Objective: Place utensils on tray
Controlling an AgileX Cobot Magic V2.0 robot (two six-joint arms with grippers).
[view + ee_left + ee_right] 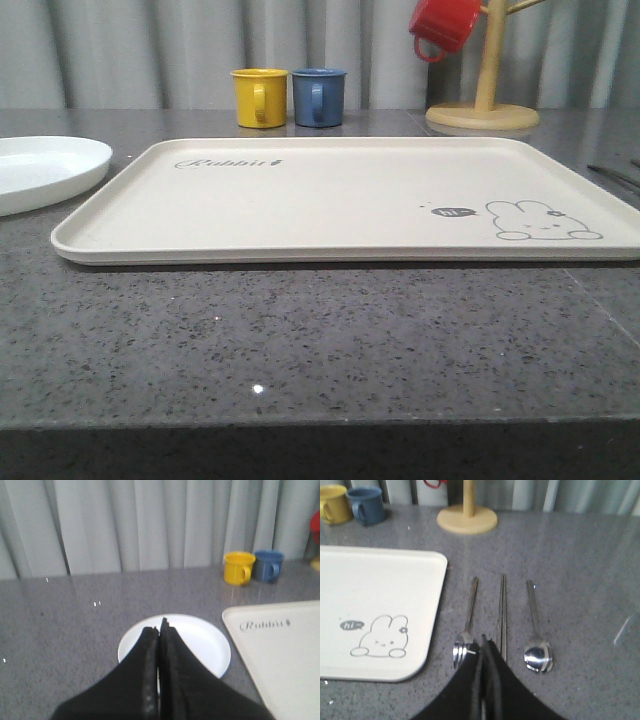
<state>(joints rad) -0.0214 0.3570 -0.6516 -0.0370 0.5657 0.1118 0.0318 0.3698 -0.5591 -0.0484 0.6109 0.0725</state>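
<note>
Right tool (fingers pressed together, empty) hovers between fork and chopsticks.

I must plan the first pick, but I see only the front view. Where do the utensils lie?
Observer: Fork, chopsticks and spoon lie side by side on the counter, off the tray by its rabbit corner.
Operator: Is the right gripper open?
Observer: No, the right gripper has its fingers together, empty, near the fork's head.
Operator: And the left?
Observer: The left gripper is shut too, over the white plate.
</note>
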